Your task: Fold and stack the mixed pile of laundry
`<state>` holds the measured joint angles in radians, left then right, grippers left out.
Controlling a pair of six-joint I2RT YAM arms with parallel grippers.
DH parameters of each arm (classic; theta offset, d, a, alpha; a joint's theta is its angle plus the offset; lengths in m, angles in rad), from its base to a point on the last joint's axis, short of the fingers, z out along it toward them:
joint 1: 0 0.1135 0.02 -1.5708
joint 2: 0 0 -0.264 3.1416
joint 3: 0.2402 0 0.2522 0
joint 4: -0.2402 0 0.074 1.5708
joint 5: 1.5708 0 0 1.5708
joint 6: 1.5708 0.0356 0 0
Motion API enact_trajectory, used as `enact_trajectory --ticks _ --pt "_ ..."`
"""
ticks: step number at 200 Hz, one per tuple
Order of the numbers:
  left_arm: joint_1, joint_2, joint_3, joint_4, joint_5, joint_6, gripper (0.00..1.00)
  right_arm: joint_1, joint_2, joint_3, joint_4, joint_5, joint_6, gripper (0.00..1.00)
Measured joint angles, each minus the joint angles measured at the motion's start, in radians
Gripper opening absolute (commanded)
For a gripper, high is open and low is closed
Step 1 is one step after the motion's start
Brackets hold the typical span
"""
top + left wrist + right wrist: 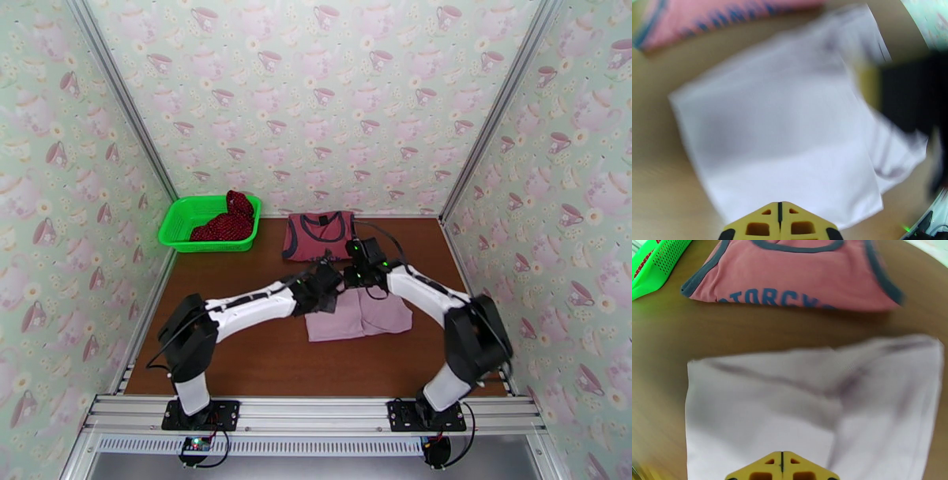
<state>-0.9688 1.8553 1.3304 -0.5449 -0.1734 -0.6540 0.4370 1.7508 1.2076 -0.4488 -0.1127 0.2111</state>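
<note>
Left gripper [779,209] and right gripper [782,457] are both closed, empty — above the pink garment [362,316] at table centre. Tank top [318,234] lies at its 12 o'clock; dotted cloth [229,223] sits in basket [175,229], 10 o'clock.

Dusty-red tank top [318,234], dark trim, blue lettering. Pale mauve-pink piece [371,314]. Dark-red cloth [229,223], white dots. Bright green basket [178,225]. Brown bench [253,355]. Yellow left gripper [779,203], yellow right gripper [782,454]. Green walls [316,95], pink teacups.
</note>
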Motion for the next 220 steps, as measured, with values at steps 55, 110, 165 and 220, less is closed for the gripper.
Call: enact_trajectory --ticks 55,110,165,220 --pt "-0.035 0.063 -0.135 0.081 0.051 -0.178 0.0 -0.041 0.229 0.09 -0.002 -0.031 0.004 0.0" --pt "0.029 0.037 -0.188 0.141 0.058 -0.175 0.0 -0.052 0.226 0.057 0.08 -0.04 0.117 0.0" --pt "0.255 0.117 -0.076 0.123 0.01 0.08 0.0 -0.021 0.047 -0.267 0.366 0.024 0.394 0.0" --pt "0.349 0.224 0.069 0.139 -0.025 0.417 0.0 0.176 -0.066 -0.487 0.575 0.231 0.763 0.0"
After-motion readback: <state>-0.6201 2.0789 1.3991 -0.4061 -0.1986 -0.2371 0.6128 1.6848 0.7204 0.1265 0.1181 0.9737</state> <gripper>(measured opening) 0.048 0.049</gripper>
